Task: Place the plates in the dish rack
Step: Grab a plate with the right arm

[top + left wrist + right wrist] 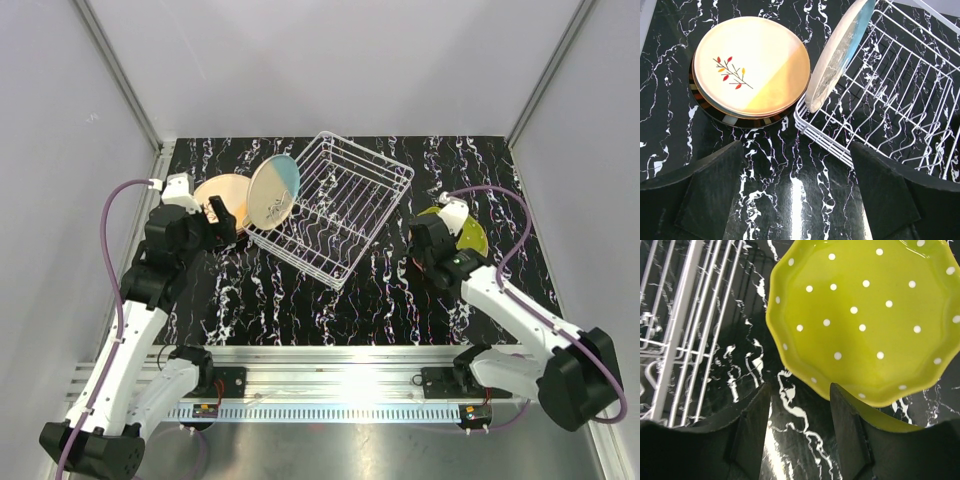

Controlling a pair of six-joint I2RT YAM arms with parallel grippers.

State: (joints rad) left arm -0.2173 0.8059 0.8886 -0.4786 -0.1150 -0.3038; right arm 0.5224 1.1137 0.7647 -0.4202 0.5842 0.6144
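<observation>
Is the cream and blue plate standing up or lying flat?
Standing on edge, tilted. The cream-blue plate rests its lower rim at the rack's end; the peach plate beside it lies flat.

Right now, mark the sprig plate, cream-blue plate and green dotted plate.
sprig plate [752, 70]: left wrist view, centre of face.
cream-blue plate [272, 193]: top external view, centre of face.
green dotted plate [870, 320]: right wrist view, middle of well.

Left gripper [795, 165] and right gripper [800, 410] have fingers parted.
</observation>
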